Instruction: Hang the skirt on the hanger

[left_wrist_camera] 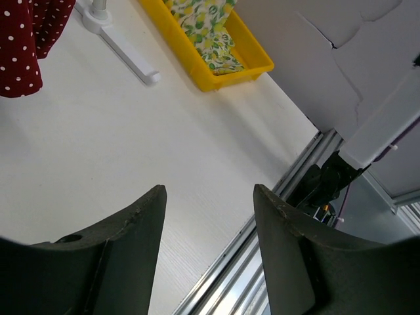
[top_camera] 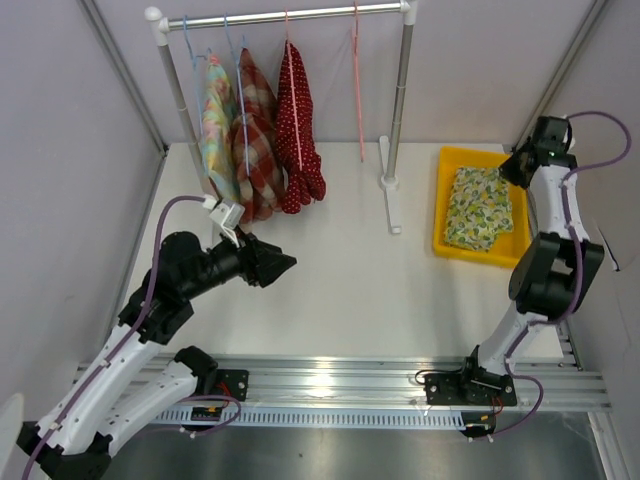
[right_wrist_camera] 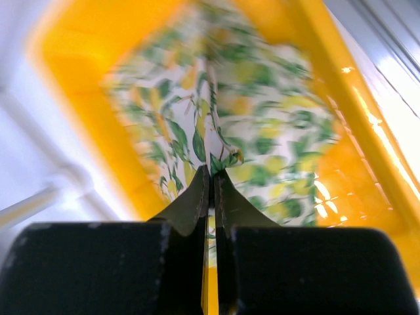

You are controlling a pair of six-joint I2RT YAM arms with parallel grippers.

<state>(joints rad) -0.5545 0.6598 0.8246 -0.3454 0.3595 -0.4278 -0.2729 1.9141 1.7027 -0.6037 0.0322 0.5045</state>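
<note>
The skirt (top_camera: 478, 207), white with a lemon and leaf print, lies folded in a yellow tray (top_camera: 441, 200) at the right of the table. My right gripper (top_camera: 520, 165) is at the tray's far right corner, shut on a raised fold of the skirt (right_wrist_camera: 262, 131); its fingertips (right_wrist_camera: 211, 172) pinch the cloth. An empty pink hanger (top_camera: 357, 90) hangs on the rack's rail. My left gripper (top_camera: 285, 262) is open and empty over the middle-left of the table (left_wrist_camera: 209, 190), pointing towards the tray (left_wrist_camera: 197, 79) and skirt (left_wrist_camera: 203, 26).
A clothes rack (top_camera: 400, 90) stands at the back, its white foot (top_camera: 392, 205) reaching forward beside the tray. Three garments hang at its left: floral (top_camera: 215, 125), plaid (top_camera: 257, 135) and red polka-dot (top_camera: 297, 130). Grey walls close in both sides.
</note>
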